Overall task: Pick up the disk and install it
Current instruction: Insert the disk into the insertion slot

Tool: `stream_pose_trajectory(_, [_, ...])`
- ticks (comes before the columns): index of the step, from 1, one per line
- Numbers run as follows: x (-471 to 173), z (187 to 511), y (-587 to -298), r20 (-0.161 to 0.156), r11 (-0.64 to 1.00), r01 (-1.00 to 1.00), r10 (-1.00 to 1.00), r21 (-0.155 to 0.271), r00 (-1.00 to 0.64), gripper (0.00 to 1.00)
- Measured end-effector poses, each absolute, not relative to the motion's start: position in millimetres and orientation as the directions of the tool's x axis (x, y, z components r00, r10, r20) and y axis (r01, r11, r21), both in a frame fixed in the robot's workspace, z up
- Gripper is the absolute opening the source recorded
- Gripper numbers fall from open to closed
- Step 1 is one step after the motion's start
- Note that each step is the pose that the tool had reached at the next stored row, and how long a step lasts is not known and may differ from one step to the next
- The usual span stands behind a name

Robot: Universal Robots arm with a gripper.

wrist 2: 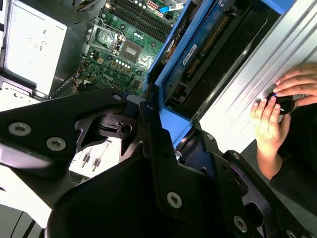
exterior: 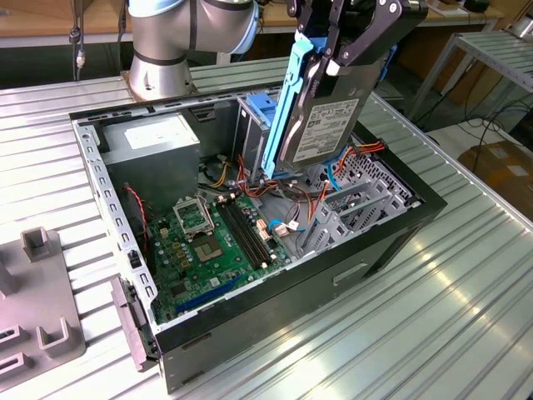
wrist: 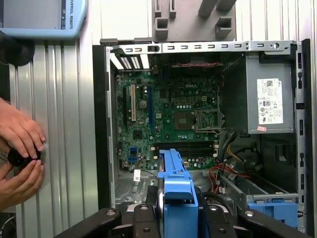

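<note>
Exterior view, disk (exterior: 325, 125) gripped between fingers (exterior: 371, 33), above computer case (exterior: 275, 317)

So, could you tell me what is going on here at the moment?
The robot arm's gripper is shut on the disk, holding it tilted above the open computer case. The disk is not yet seated in the case. Beside the case, a person's hands are on a small black object on the metal table.
</note>
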State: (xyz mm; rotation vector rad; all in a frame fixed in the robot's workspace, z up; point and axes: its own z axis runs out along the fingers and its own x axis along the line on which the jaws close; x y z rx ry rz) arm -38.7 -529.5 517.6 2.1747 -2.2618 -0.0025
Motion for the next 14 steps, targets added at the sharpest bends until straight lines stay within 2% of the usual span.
stream_pose_trajectory(14, [-26,517,-530,0.002,0.039,-0.999,-0.999,0.004,-0.039,0.37])
